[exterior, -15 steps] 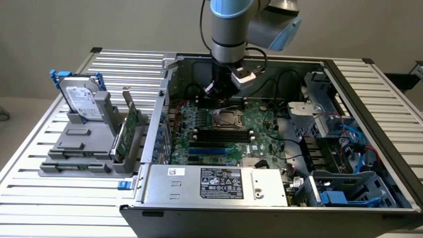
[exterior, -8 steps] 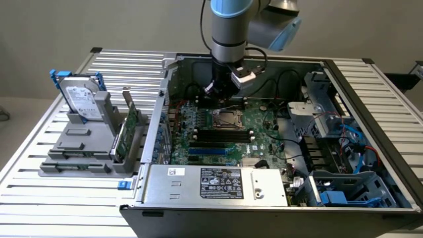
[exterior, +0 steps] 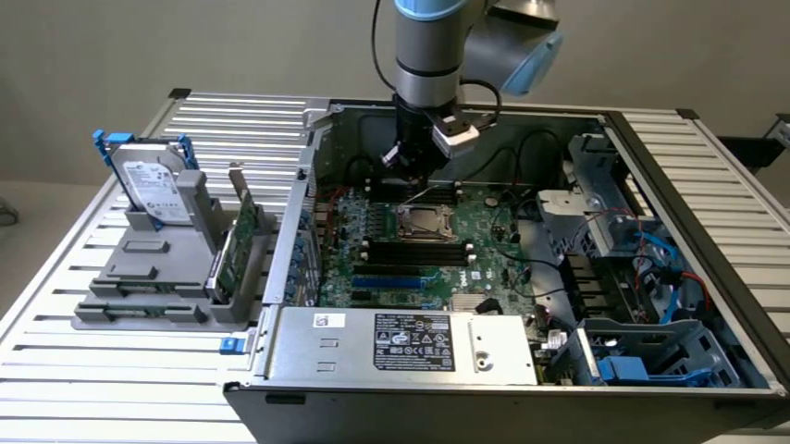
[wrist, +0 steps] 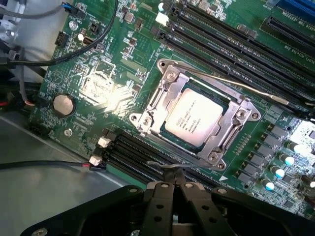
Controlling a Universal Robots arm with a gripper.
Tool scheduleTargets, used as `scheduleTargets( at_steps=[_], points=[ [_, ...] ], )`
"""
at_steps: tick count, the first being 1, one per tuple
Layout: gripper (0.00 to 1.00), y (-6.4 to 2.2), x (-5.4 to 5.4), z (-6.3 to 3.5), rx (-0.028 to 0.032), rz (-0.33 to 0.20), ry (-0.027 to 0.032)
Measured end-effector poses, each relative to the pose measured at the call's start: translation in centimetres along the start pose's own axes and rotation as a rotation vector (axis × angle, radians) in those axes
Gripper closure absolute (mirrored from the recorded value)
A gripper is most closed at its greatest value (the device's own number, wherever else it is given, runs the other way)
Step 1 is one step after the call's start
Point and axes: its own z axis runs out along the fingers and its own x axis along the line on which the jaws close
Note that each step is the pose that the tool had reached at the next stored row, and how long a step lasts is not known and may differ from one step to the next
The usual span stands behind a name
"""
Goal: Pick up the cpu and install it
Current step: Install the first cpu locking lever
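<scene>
While the grey hard drive with blue bracket [exterior: 158, 190] waits at the exterior view's left, the small silvery square cpu [wrist: 194, 118] sits seated in its metal socket frame [wrist: 197, 115]; black gripper [wrist: 173, 186] pinched closed, empty. Light, stiff, fragile: edges only, I'd say.

This looks like a robotics lab or test workshop. An opened grey desktop computer case [exterior: 519, 370] lies on a ribbed aluminium slatted worktable [exterior: 111, 388] against a plain pale wall, its green motherboard [exterior: 408, 245] exposed. A grey plastic fixture rack [exterior: 154, 277] holds spare parts upright, and a silver-and-blue industrial robot arm [exterior: 426, 46] reaches in.
</scene>
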Motion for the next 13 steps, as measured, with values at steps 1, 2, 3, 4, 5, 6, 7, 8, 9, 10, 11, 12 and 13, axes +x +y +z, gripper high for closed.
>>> scheduleTargets(
  at_steps=[1,2,3,4,5,6,7,8,9,10,11,12,13],
  points=[
    [0.89,-0.12,-0.22,-0.01,0.0056,0.001,0.0018],
    [0.89,-0.19,-0.37,-0.02,0.0065,0.001,-0.0002],
    [0.89,-0.22,-0.45,-0.03,0.0076,0.002,-0.0022],
    [0.89,-0.24,-0.52,-0.04,0.0087,0.002,-0.0047],
    [0.89,-0.26,-0.6,-0.05,0.01,0.002,-0.0072],
    [0.89,-0.28,-0.68,-0.05,0.0114,0.003,-0.0101],
    [0.89,-0.31,-0.77,-0.06,0.0131,0.003,-0.0132],
    [0.89,-0.34,-0.87,-0.06,0.0152,0.004,-0.0172],
    [0.89,-0.38,-0.96,-0.07,0.0174,0.004,-0.0214],
    [0.89,-0.41,-1.04,-0.09,0.0199,0.005,-0.0262],
    [0.89,-0.44,-1.1,-0.1,0.0225,0.006,-0.0313],
    [0.89,-0.47,-1.16,-0.1,0.0248,0.006,-0.0358],
    [0.89,-0.49,-1.19,-0.12,0.0257,0.006,-0.0378]
  ],
)
